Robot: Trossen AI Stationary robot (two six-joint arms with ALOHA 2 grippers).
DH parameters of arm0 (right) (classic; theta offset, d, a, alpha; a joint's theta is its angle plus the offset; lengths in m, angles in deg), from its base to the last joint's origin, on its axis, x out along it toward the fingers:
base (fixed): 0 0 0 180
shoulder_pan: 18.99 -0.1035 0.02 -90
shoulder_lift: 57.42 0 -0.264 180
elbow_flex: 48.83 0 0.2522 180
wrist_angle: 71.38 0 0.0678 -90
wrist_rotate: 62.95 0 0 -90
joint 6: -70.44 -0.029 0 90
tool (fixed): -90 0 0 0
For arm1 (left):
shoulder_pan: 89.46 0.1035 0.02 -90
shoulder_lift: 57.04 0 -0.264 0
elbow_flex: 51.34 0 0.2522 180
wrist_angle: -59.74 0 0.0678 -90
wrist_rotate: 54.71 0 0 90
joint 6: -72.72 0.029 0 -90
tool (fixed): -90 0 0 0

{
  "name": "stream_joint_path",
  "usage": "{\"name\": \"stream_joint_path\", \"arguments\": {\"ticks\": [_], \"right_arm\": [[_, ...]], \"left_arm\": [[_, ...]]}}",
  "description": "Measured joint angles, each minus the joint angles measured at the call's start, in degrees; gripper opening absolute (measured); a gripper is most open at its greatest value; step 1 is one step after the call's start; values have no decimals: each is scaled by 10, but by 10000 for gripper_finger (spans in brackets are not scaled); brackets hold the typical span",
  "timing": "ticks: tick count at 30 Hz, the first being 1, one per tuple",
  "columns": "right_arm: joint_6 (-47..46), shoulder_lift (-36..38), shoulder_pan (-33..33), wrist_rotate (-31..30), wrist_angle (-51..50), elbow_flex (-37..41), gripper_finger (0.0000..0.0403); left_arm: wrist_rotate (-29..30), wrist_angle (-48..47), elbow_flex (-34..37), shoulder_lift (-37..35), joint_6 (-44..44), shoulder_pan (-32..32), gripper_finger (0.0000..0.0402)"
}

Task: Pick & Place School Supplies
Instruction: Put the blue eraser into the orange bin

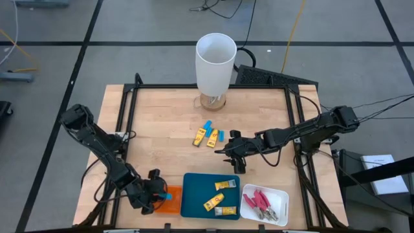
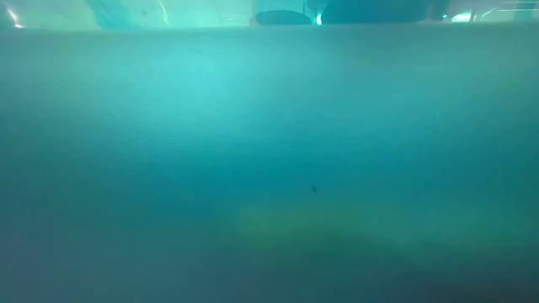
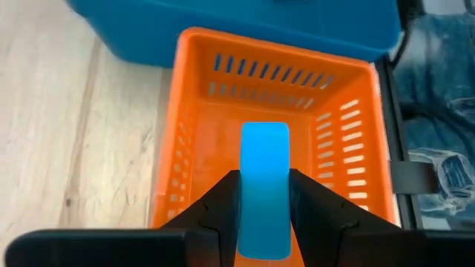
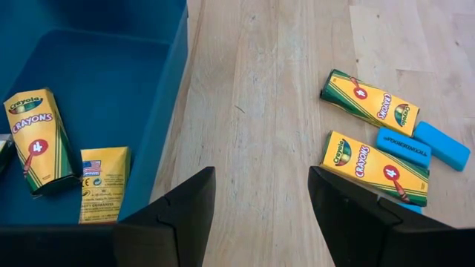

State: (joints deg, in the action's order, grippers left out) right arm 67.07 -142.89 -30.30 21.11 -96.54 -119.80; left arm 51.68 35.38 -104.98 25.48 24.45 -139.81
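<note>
Left end effector [image 3: 263,211] clamps our light-blue block [image 3: 264,185] over the orange tray [image 3: 194,96]; next we release. Right end effector [image 4: 260,215], fingers spread and empty, hovers near worktop crayon boxes [image 4: 375,167].

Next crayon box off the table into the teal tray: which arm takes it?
Right, probably. The right gripper is open and empty beside the two loose crayon boxes, with the teal tray close to it. The left gripper is shut on a blue eraser over the orange tray.
</note>
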Motion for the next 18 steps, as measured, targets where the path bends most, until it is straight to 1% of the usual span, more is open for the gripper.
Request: {"name": "stream_joint_path", "arguments": {"ticks": [5,7,11,15,18], "right_arm": [[-3,0,0,0,0,0,207],[-3,0,0,0,0,0,207],[-4,0,0,0,0,0,207],[-4,0,0,0,0,0,207],[-4,0,0,0,0,0,207]], "left_arm": [[7,-3,0,0,-1,0,109],[15,-4,0,0,-2,0,116],[33,-16,0,0,-28,0,154],[26,-18,0,0,-32,0,201],[17,-17,0,0,-28,0,226]]}}
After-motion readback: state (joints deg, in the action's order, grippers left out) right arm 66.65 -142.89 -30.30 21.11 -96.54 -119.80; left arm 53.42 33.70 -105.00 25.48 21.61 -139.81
